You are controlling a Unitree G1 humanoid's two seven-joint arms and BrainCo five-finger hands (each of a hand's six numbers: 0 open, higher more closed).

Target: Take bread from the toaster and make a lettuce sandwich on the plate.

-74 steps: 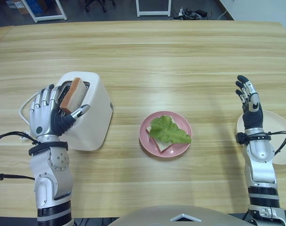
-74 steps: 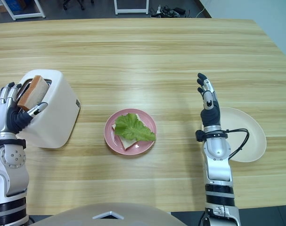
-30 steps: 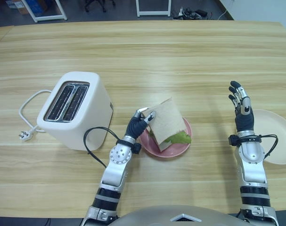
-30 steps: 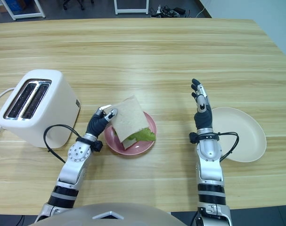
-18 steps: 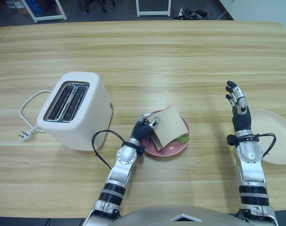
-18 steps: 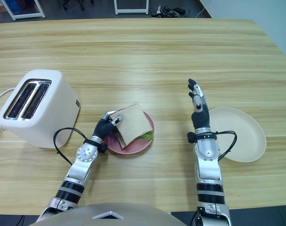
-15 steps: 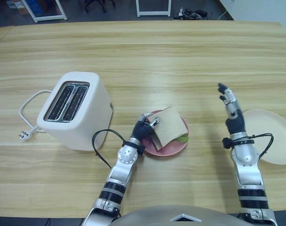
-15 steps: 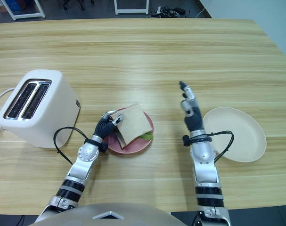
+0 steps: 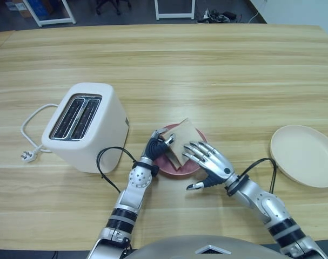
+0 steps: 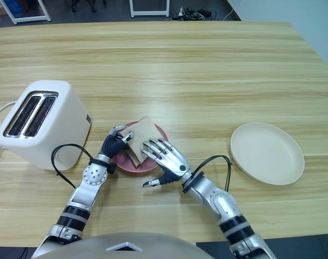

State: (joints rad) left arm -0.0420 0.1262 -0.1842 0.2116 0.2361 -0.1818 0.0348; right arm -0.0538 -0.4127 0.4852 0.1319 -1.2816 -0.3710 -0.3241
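Left hand grips the bread by its left edge, the slice tilted over the pink plate, just right of the toaster. Right hand is open, fingers spread, palm down at the plate's right side; contact with the bread cannot be told.
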